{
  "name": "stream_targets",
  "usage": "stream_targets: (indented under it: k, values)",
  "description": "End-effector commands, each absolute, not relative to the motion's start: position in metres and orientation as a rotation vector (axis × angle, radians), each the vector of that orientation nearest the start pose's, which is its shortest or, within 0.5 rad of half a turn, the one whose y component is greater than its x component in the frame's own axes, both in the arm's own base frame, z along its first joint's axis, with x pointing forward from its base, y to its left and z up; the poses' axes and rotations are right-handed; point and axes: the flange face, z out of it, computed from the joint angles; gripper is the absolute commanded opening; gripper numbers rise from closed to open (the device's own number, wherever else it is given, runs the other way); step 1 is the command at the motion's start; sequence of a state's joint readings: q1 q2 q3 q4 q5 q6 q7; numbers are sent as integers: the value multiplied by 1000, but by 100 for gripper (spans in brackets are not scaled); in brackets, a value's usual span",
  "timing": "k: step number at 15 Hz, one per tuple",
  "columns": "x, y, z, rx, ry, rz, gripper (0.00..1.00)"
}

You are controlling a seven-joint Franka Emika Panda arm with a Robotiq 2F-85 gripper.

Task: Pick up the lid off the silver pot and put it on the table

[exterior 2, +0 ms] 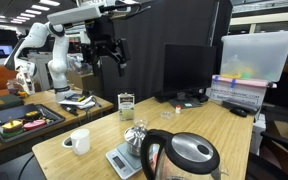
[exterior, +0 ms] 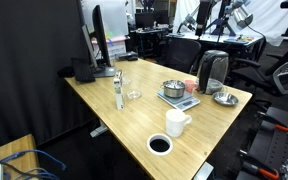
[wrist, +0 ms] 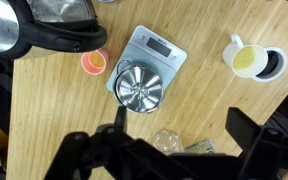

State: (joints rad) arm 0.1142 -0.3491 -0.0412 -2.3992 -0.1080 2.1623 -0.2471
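- While the hand [exterior 2: 107, 60] hangs high over the table [exterior 2: 224, 135], in the upper left of an exterior view, its fingers stand well apart with nothing between them. The wrist view agrees: dark fingers [wrist: 114, 148] are spread along the bottom edge.
- The lid [wrist: 139, 88] sits closed on the silver pot [exterior: 173, 91], knob up, at the centre of the wrist view. It is not lifted yet.
- The silver pot stands on a grey scale [wrist: 156, 52], so it rides a little above the table surface.
- The kettle [wrist: 39, 22] is at the upper left of the wrist view, near the scale. A small orange cup [wrist: 94, 62] is just beside the scale's left edge. Both crowd that side.
- A white mug [wrist: 240, 57] and a white-rimmed round cable hole in the desk are at the upper right, close together; I can't tell if they touch. Both are well apart from the silver pot.
- A clear glass [wrist: 166, 140] is at bottom centre, framed between the fingers.
- Judgement: this is the approach stage and the task has barely started. The hand is open and facing down, probably so it can drop over the knob.
- Next, the hand needs to centre over the knob, descend and close on it. The knob is small and shiny, so it may slip, and the scale may rock.
- The bare wood between the scale and the white mug looks like the easiest spot to set the lid down.
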Motion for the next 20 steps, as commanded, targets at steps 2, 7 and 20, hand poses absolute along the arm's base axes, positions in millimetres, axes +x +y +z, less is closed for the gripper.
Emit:
stream_targets:
  k: [2, 7, 20]
  values:
    - [489, 38, 434, -3198, -784, -182, 100]
    - [542, 44, 355, -3191, -854, -54, 100]
    - [572, 38, 281, -3224, -767, 107, 100]
